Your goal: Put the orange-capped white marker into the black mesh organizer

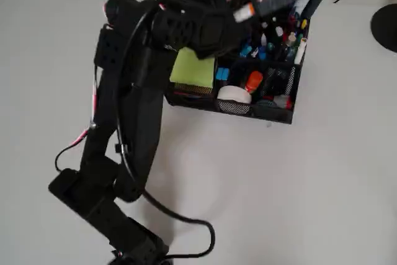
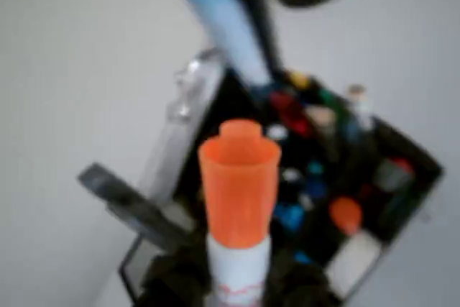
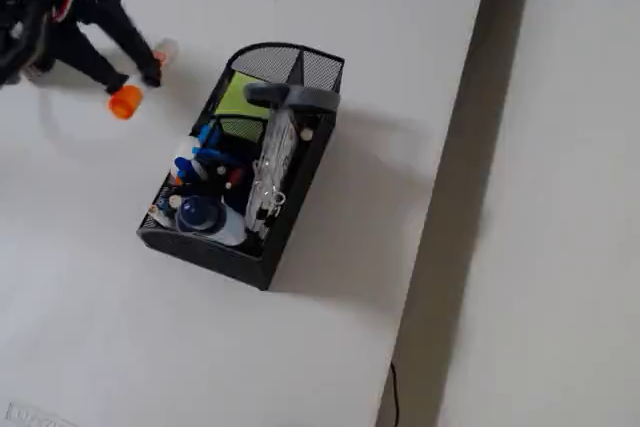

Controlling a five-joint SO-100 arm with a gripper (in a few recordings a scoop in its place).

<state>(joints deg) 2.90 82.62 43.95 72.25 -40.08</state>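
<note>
The orange-capped white marker (image 2: 239,185) stands upright between my dark fingers (image 2: 172,282), cap pointing away from the wrist camera, red print on its white barrel. My gripper (image 2: 237,285) is shut on that barrel. The overhead view has the gripper (image 1: 232,13) over the back part of the black mesh organizer (image 1: 260,111), with the marker's (image 1: 247,12) orange cap poking out to the right. From the fixed view the gripper (image 3: 135,72) holds the marker (image 3: 125,102) in the air, appearing left of the organizer (image 3: 295,212). Below the cap lie the organizer's (image 2: 410,152) filled compartments.
The organizer holds yellow sticky notes (image 1: 193,69), a white round item (image 1: 234,94), a short orange-topped item (image 1: 254,80) and blue-capped pens (image 1: 251,49). A tall blue and black item (image 2: 230,19) rises from its back. A black round base (image 1: 388,26) sits at the top right. The table's edge (image 3: 465,147) runs right of the organizer.
</note>
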